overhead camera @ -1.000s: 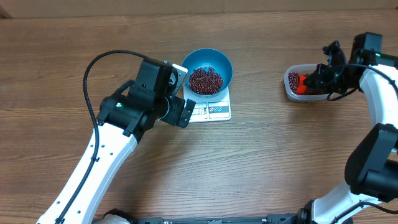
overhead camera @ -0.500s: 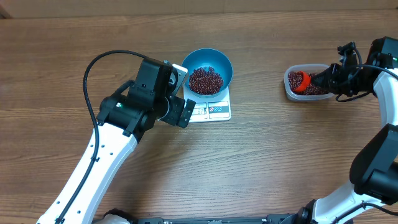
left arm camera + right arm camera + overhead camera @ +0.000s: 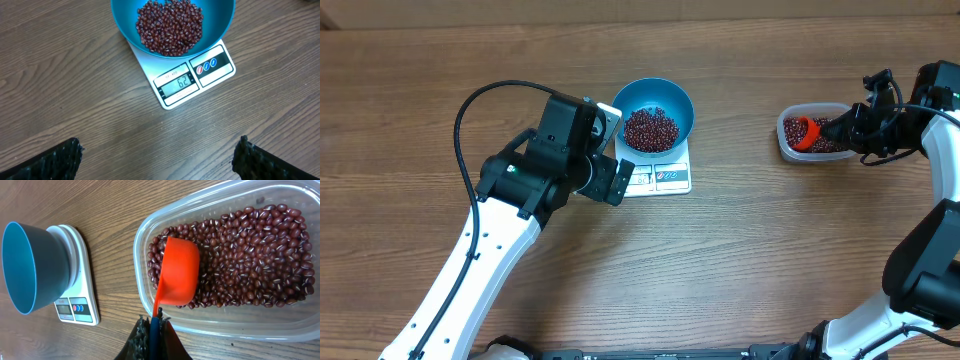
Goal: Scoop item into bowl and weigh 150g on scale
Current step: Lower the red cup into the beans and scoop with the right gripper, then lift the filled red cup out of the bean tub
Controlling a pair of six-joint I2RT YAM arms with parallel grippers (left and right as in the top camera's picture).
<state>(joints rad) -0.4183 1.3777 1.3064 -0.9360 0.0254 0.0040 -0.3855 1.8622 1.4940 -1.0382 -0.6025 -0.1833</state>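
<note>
two arms reach over a brown wood-grain table (image 3: pixel 740 260). a round deep blue bowl (image 3: pixel 656 92) sits on a small flat white rectangular kitchen scale (image 3: pixel 672 180) just above the centre of the overhead frame. a loose heap of small dark red-brown beans (image 3: pixel 650 129) lies in the bowl and covers its bottom. in the left wrist view the scale's display faces the lower edge of the frame and reads 62.

the left gripper (image 3: pixel 612 150) hangs just left of the scale in the overhead frame, its jaws spread wide with nothing between them. its black fingertips (image 3: pixel 60 160) show in the bottom corners of the left wrist view, above bare table.

at the upper right of the overhead frame stands a clear rectangular plastic tub (image 3: pixel 783 138) with more such beans in it, well apart from the scale. the right gripper (image 3: pixel 152 325) is clamped tight on the thin handle of an orange plastic scoop (image 3: pixel 177 275). the scoop's cup rests on the beans at the tub's end nearer the scale. whether the cup holds any beans i cannot tell.
</note>
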